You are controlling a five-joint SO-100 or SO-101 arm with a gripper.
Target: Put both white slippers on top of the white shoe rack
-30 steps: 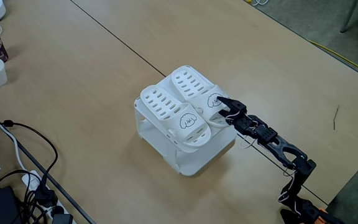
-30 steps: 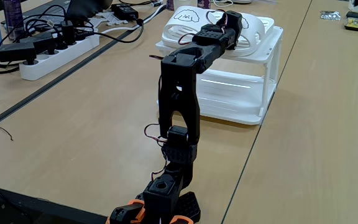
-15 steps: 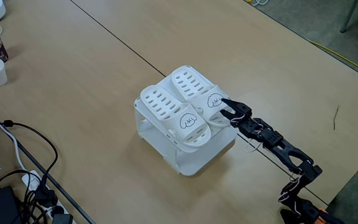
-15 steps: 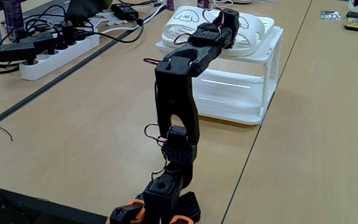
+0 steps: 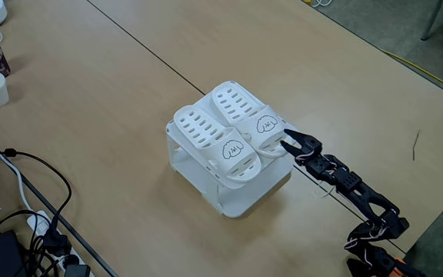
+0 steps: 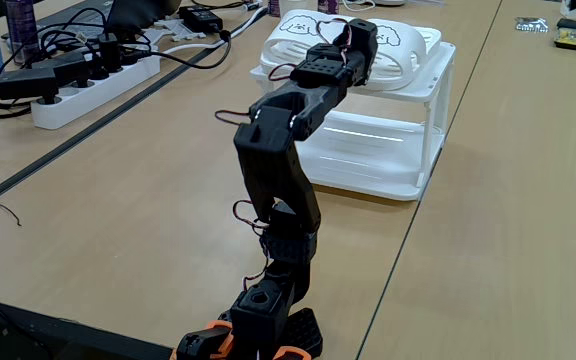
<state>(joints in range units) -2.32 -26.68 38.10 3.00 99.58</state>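
Both white slippers (image 5: 225,132) are seen lying side by side on the flat top of the white shoe rack (image 5: 237,196), toes with the puppy faces toward the arm. The hand (image 5: 286,139) is held just beside the nearer slipper's toe, apart from it, its fingers parted a little and nothing gripped. The placing step is judged done, and the retreat is in hand. Next, the arm needs only to be drawn clear toward its base without the slippers being brushed on the surface (image 5: 114,92).
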